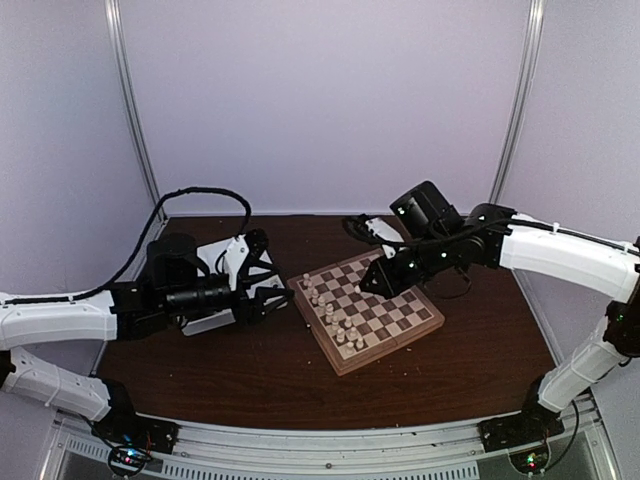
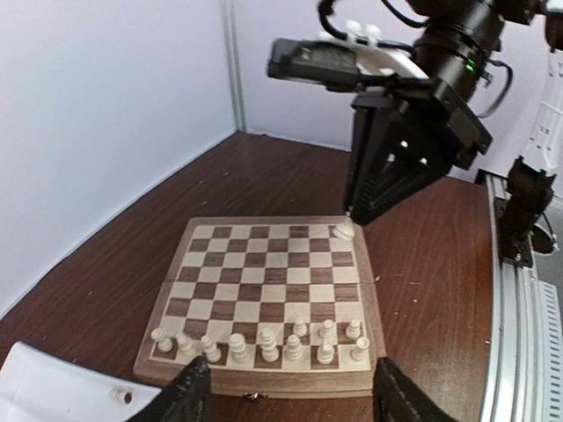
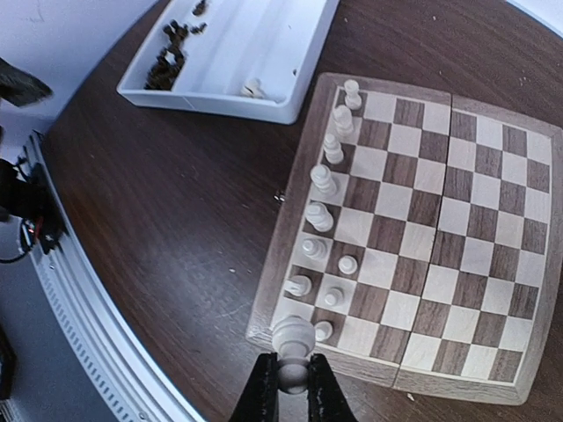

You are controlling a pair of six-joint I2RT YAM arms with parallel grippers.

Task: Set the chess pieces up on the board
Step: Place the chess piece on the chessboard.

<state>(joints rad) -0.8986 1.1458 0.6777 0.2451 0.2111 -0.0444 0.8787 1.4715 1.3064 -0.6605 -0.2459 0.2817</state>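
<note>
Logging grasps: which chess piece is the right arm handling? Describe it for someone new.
Find the wooden chessboard, then the right gripper over it. Pinched between its fingers is a cream round-headed piece, far from the other cream pieces lined along one board edge.

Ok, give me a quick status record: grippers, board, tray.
left gripper: open, empty
right gripper: shut on held white piece, at a corner of the board
board: white pieces along one edge, no dark ones
tray: dark pieces heaped at one end, one stray white piece
</note>
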